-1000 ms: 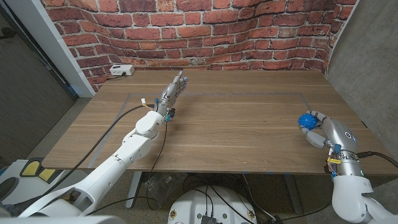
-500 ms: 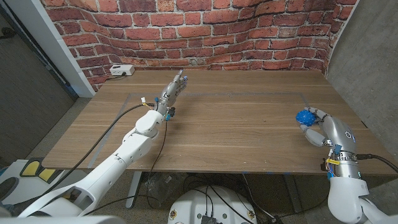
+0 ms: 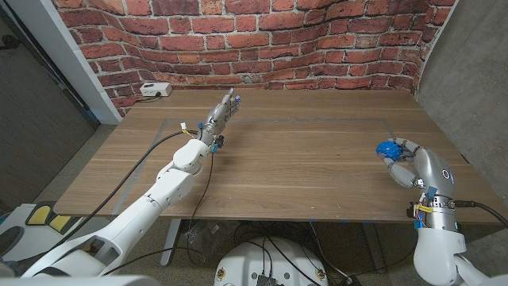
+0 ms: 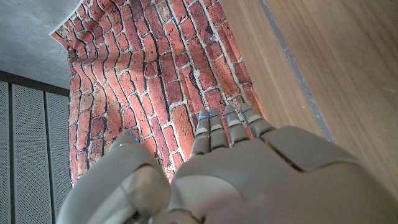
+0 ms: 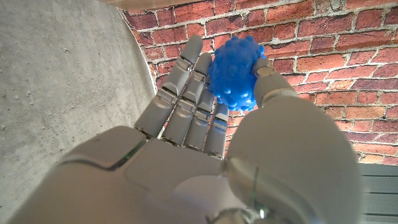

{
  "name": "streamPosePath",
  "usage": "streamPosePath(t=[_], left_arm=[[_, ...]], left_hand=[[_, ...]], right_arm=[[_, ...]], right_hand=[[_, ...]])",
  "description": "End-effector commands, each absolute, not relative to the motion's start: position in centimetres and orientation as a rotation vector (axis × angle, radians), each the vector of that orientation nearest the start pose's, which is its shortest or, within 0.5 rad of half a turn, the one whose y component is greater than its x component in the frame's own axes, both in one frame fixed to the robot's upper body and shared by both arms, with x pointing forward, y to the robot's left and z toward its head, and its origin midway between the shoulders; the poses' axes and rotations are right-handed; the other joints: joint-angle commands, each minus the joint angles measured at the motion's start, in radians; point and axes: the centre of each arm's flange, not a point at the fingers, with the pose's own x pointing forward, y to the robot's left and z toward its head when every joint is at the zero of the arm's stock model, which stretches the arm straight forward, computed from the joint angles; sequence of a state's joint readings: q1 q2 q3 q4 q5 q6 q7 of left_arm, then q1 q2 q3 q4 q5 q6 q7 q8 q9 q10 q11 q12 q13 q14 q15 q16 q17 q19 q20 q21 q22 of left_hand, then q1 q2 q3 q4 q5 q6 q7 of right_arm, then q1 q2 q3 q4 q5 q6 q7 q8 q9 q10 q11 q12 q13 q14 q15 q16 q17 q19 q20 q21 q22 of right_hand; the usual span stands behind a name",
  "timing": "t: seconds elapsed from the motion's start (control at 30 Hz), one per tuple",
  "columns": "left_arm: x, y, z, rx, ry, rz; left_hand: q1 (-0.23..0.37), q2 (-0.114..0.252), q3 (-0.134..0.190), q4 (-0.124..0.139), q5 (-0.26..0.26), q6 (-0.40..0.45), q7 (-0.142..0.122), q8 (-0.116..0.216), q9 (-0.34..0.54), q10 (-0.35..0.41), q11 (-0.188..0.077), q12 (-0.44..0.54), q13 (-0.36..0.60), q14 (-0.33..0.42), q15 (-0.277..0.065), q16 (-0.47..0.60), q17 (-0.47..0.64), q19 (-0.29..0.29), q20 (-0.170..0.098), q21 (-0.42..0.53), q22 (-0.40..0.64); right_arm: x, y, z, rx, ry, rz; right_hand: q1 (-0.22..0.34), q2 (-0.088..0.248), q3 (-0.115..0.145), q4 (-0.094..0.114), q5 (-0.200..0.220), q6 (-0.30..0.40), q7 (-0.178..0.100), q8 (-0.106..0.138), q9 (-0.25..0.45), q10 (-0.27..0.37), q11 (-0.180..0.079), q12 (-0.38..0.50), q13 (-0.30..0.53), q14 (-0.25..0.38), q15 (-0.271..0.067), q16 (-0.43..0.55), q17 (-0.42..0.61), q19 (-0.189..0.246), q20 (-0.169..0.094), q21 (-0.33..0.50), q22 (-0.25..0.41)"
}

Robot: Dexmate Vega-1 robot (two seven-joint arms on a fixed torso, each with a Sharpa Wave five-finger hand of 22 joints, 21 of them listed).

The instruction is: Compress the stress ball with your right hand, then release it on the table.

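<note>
The right hand (image 3: 409, 165) sits near the table's right edge with the blue stress ball (image 3: 389, 148) pinched between its thumb and the tips of its fingers (image 5: 186, 68) — clamped on the ball, squeezing it. In the head view the ball is over the wooden table (image 3: 302, 159), held well clear of the surface.

The step in hand appears to be the squeeze itself: the ball is held, and in the right wrist view its knobbly surface looks squeezed into an oval, so the compression seems under way. The next move likely calls for curling the fingers inward against the thumb until the ball flattens further, then spreading them low over the table so the ball settles rather than rolls off the nearby edge.

The right wrist view gives what the head view cannot — the grip in detail: the ball (image 5: 236, 71) rides at the fingertips, well clear of the palm. The head view, in turn, places the hand above the table. It also shows the left hand (image 3: 221, 115) far off toward the back left, fingers straight and together, holding nothing; the left wrist view confirms those extended fingers (image 4: 227, 127) pointing at the brick wall (image 4: 155, 81).
</note>
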State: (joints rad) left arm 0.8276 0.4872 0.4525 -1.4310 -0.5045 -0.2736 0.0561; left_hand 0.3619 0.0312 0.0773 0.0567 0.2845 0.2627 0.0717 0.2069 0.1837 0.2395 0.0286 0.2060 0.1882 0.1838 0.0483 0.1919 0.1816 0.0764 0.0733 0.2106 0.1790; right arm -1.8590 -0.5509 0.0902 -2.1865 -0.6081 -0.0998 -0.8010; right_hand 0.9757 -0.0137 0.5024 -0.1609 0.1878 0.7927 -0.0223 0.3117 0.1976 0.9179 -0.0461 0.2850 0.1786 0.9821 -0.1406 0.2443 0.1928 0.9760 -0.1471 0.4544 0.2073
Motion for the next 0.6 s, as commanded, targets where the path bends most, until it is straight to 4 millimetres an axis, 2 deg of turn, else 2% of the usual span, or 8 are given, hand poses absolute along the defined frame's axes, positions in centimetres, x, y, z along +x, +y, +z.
streamPosePath(t=[0.03, 0.2, 0.37, 0.47, 0.6], left_arm=[[63.66, 21.92, -0.32, 0.072, -0.664, -0.275], [63.87, 21.85, -0.38, 0.07, -0.662, -0.277], [64.02, 21.81, -0.42, 0.068, -0.66, -0.278], [64.08, 21.82, -0.41, 0.067, -0.659, -0.277], [64.15, 21.84, -0.42, 0.066, -0.658, -0.276]], left_hand=[[0.001, 0.003, -0.005, -0.003, -0.001, 0.007, 0.0, -0.004, 0.003, 0.006, 0.001, -0.001, 0.005, 0.003, 0.003, -0.001, 0.003, 0.003, 0.0, 0.0, 0.003], [0.001, 0.003, -0.005, -0.003, -0.002, 0.007, -0.001, -0.004, 0.003, 0.007, 0.002, -0.001, 0.005, 0.002, 0.003, -0.001, 0.003, 0.003, 0.0, 0.0, 0.003], [0.002, 0.004, -0.006, -0.003, -0.002, 0.007, -0.001, -0.004, 0.003, 0.008, 0.001, -0.001, 0.005, 0.002, 0.003, -0.001, 0.003, 0.003, 0.0, -0.001, 0.003], [0.002, 0.004, -0.006, -0.003, -0.003, 0.007, -0.001, -0.004, 0.003, 0.007, 0.0, -0.001, 0.005, 0.002, 0.002, -0.001, 0.003, 0.003, 0.0, -0.001, 0.003], [0.002, 0.005, -0.007, -0.002, -0.003, 0.008, -0.002, -0.004, 0.003, 0.007, 0.001, -0.001, 0.005, 0.002, 0.003, -0.001, 0.003, 0.003, 0.0, -0.001, 0.003]], right_arm=[[37.41, -34.45, -12.64, -0.925, -0.759, -0.714], [37.37, -34.49, -12.62, -0.92, -0.765, -0.728], [37.35, -34.56, -12.64, -0.923, -0.761, -0.737], [37.37, -34.59, -12.64, -0.931, -0.752, -0.735], [37.41, -34.59, -12.66, -0.937, -0.751, -0.742]], right_hand=[[0.073, 0.083, 0.017, 0.005, -0.008, 0.112, -0.075, 0.014, 0.003, 0.073, -0.041, 0.007, 0.004, 0.042, -0.065, 0.009, 0.006, 0.027, -0.072, 0.021, 0.005], [0.092, 0.095, 0.016, 0.002, -0.011, 0.152, -0.082, 0.018, 0.005, 0.11, -0.046, 0.008, 0.004, 0.083, -0.078, 0.012, 0.006, 0.046, -0.073, 0.041, 0.008], [0.101, 0.1, 0.015, 0.001, -0.011, 0.163, -0.083, 0.018, 0.006, 0.126, -0.05, 0.008, 0.004, 0.093, -0.078, 0.011, 0.008, 0.051, -0.074, 0.049, 0.009], [0.102, 0.098, 0.01, 0.003, -0.012, 0.15, -0.079, 0.007, 0.006, 0.111, -0.044, -0.004, 0.005, 0.085, -0.074, 0.002, 0.008, 0.045, -0.073, 0.053, 0.009], [0.102, 0.097, 0.001, 0.006, -0.012, 0.13, -0.075, -0.009, 0.008, 0.094, -0.04, -0.021, 0.005, 0.057, -0.066, -0.015, 0.011, 0.017, -0.072, 0.05, 0.007]])
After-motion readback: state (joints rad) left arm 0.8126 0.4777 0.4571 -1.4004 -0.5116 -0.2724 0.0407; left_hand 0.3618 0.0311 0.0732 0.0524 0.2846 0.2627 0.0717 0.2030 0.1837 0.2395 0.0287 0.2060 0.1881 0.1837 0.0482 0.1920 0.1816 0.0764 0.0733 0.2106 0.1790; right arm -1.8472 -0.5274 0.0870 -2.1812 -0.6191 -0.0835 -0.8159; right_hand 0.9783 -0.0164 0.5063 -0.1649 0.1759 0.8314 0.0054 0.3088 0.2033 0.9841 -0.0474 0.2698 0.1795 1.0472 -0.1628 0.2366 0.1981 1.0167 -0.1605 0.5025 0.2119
